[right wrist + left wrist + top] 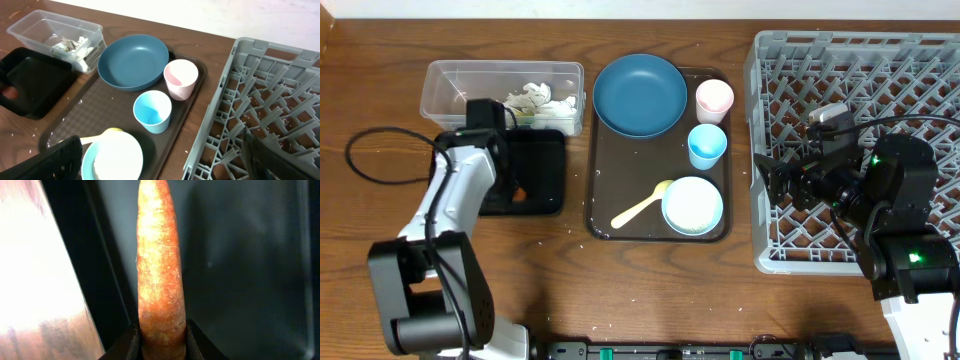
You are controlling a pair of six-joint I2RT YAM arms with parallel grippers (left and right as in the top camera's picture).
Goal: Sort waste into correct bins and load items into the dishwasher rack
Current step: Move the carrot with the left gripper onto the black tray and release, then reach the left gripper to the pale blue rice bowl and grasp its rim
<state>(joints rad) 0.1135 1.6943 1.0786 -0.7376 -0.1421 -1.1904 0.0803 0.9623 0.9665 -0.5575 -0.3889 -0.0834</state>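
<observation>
We see the carrot [157,265] in the middle of the left wrist view. It points to the top of the frame, and its thick end sits between the two fingers of the left claw [161,335] at the lower edge. The claw is narrow and holds the carrot, with one finger pressing on each side. Behind the carrot is the dark inside of the black tray [545,150]. We cannot tell if the carrot touches the floor of this tray or hangs above it.

In the overhead view the black tray lies in the left part of the frame, and the clear tub [450,75] is just above it. Crumpled paper wrappers [535,97] lie in the right half of the tub.

In the centre of the frame is the brown tray [620,180]. It carries the blue bowl [640,95] at the top, with the pink cup [714,98] beside it on the right. The light blue cup [707,145] stands below the pink cup. The white bowl [692,205] is at the lower right, and the yellow spoon [640,208] lies to its left.

The grey rack [760,60] fills the right side of the table [380,60]. The right claw [162,142] stands wide open and holds nothing, above the left edge of the rack.
</observation>
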